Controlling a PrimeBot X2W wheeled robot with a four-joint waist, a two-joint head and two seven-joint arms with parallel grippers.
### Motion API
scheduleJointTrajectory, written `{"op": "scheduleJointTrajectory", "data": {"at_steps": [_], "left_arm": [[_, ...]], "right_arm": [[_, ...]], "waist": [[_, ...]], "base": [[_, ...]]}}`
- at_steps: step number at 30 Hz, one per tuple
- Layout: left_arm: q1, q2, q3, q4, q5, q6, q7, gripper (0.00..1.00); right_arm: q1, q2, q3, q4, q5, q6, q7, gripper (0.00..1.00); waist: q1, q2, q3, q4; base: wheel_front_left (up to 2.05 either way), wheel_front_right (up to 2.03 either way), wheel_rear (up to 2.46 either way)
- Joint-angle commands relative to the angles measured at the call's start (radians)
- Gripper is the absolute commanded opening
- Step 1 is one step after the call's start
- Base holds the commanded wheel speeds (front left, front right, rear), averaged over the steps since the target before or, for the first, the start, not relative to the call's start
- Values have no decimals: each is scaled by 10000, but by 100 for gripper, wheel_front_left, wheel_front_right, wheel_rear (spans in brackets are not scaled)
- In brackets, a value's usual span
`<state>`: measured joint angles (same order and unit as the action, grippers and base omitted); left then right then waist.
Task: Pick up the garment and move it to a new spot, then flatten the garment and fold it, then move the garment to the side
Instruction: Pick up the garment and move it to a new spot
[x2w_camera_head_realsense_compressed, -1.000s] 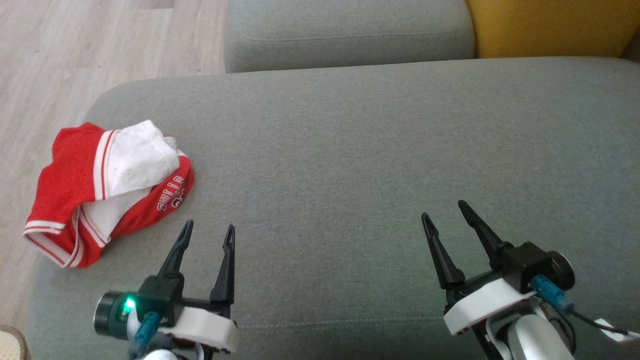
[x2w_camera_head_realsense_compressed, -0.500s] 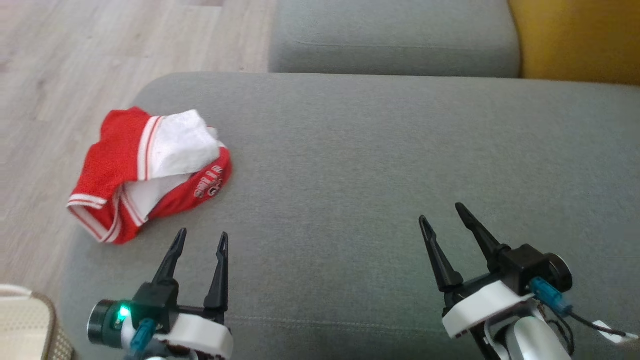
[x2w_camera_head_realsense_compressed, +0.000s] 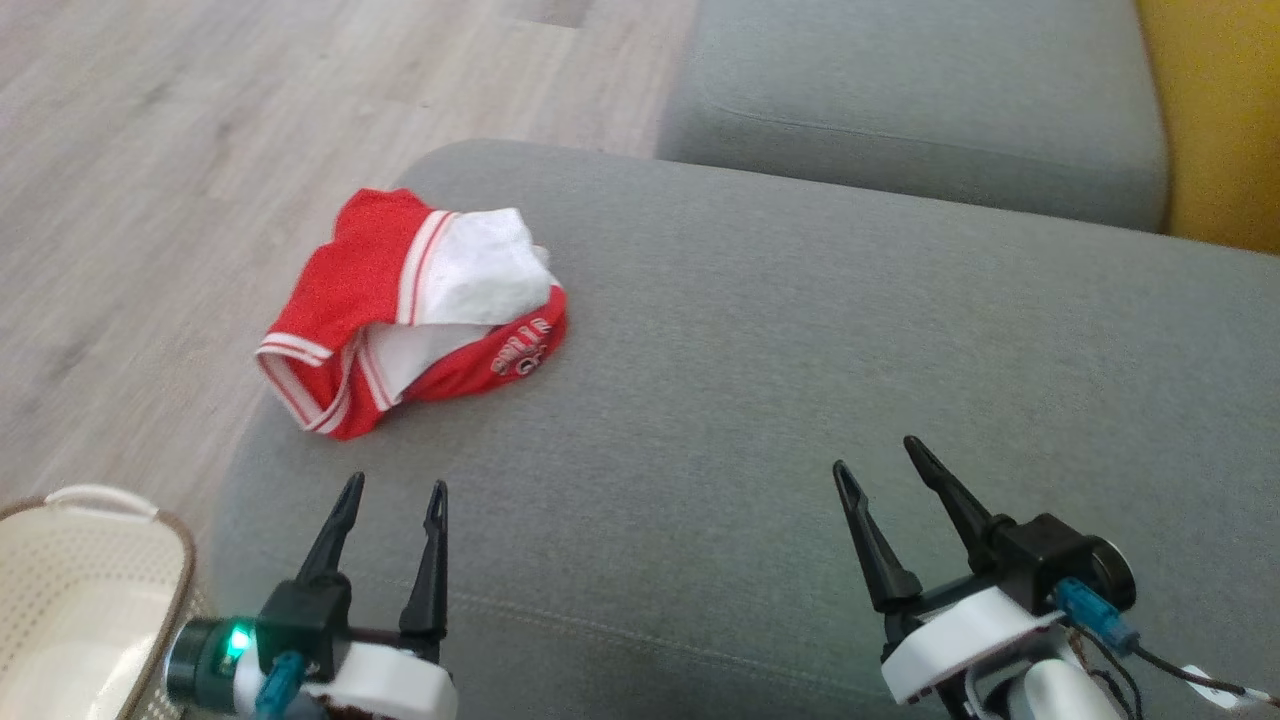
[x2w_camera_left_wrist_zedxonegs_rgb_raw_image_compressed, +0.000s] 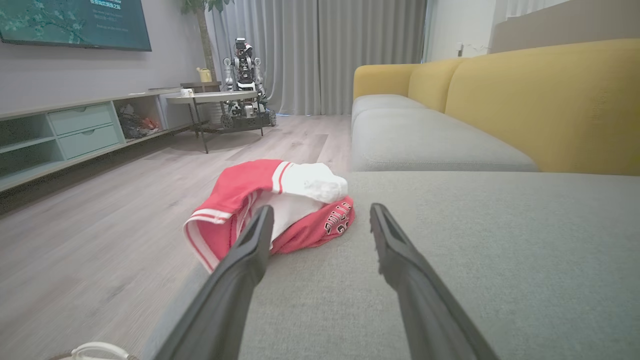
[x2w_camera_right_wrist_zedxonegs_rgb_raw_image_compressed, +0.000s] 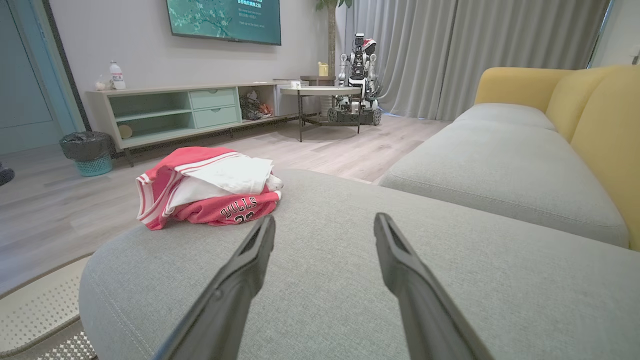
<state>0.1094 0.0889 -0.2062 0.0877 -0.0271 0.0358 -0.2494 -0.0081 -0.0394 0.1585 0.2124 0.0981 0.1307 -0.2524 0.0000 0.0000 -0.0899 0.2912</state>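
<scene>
A crumpled red and white garment (x2w_camera_head_realsense_compressed: 415, 310) with printed lettering lies at the left edge of the grey sofa cushion (x2w_camera_head_realsense_compressed: 800, 380), partly hanging over it. It also lies ahead in the left wrist view as the garment (x2w_camera_left_wrist_zedxonegs_rgb_raw_image_compressed: 270, 205) and in the right wrist view as the garment (x2w_camera_right_wrist_zedxonegs_rgb_raw_image_compressed: 210, 192). My left gripper (x2w_camera_head_realsense_compressed: 392, 498) stands open a short way in front of it, touching nothing. My right gripper (x2w_camera_head_realsense_compressed: 880, 462) stands open over bare cushion, well to the garment's right.
A white perforated basket (x2w_camera_head_realsense_compressed: 70, 590) stands on the wood floor (x2w_camera_head_realsense_compressed: 150, 200) at the lower left. A second grey cushion (x2w_camera_head_realsense_compressed: 920, 100) and a yellow backrest (x2w_camera_head_realsense_compressed: 1220, 120) lie beyond. A TV cabinet (x2w_camera_right_wrist_zedxonegs_rgb_raw_image_compressed: 190, 112), a round table and another robot (x2w_camera_right_wrist_zedxonegs_rgb_raw_image_compressed: 357, 75) stand across the room.
The head camera has turned left, so the garment and cushion edge sit further right in the picture and the basket has come into view. Both grippers stay open.
</scene>
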Motion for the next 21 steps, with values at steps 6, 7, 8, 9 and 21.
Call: {"op": "scheduleJointTrajectory", "data": {"at_steps": [6,7,8,9,21], "left_arm": [[-178,106,485,-411,119,132,-124,100],[-156,118,508,-417,121,152,-124,100],[-140,126,534,-436,125,181,-124,100],[-123,128,561,-449,118,204,-124,100],[-57,192,1024,-780,3,417,-124,100]], "right_arm": [[-216,-108,220,-270,159,0,-93,100],[-204,-108,219,-266,162,0,-93,100],[-195,-108,216,-266,163,0,-93,100],[-186,-108,209,-264,159,0,-93,100],[-136,-108,259,-222,-63,0,-93,100]], "waist": [[0,0,-135,851],[0,0,-142,936],[0,0,-144,1014],[0,0,-143,1088],[0,0,308,1374]], "base": [[0,0,0],[0,0,0],[0,0,0],[0,0,0],[0,0,0]]}}
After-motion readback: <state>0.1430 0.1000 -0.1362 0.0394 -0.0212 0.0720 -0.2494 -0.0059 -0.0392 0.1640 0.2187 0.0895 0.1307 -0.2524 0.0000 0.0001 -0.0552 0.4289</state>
